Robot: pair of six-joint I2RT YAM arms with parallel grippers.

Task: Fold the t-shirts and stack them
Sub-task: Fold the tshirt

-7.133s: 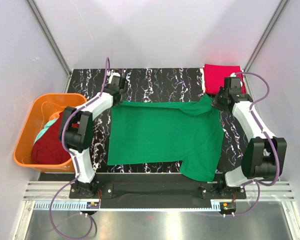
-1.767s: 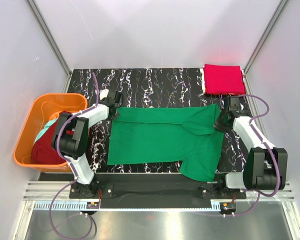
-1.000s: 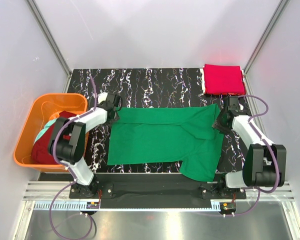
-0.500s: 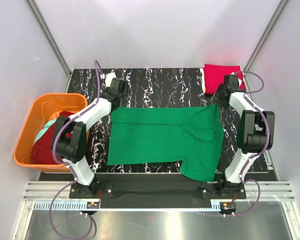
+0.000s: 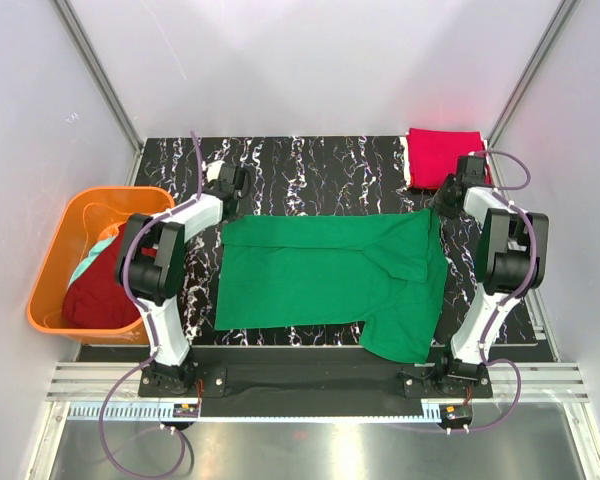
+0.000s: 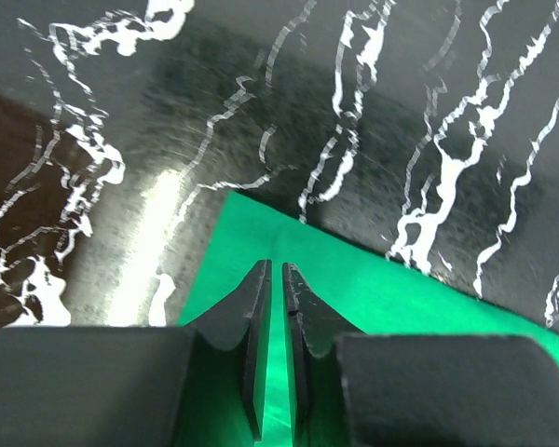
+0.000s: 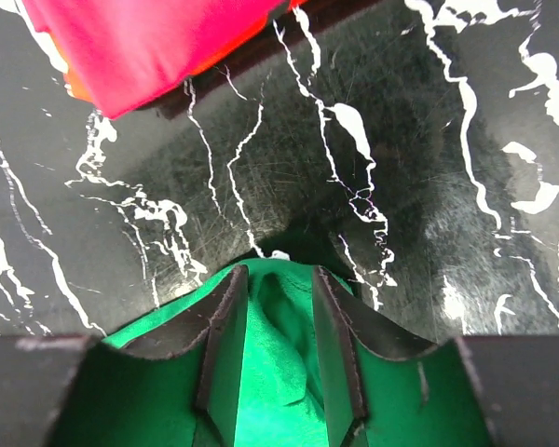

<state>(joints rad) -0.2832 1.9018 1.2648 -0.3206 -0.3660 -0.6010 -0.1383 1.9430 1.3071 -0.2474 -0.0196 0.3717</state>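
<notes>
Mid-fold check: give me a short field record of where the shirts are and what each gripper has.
spread: kelly green cotton t-shirt, laid across the black marbled table
left gripper: closed on its far left corner
right gripper: part open around bunched cloth at its far right corner
folded: crimson red t-shirt, far right corner of the table
waiting: dark maroon t-shirt and pale teal garment in the orange plastic basket, left of the table
</notes>
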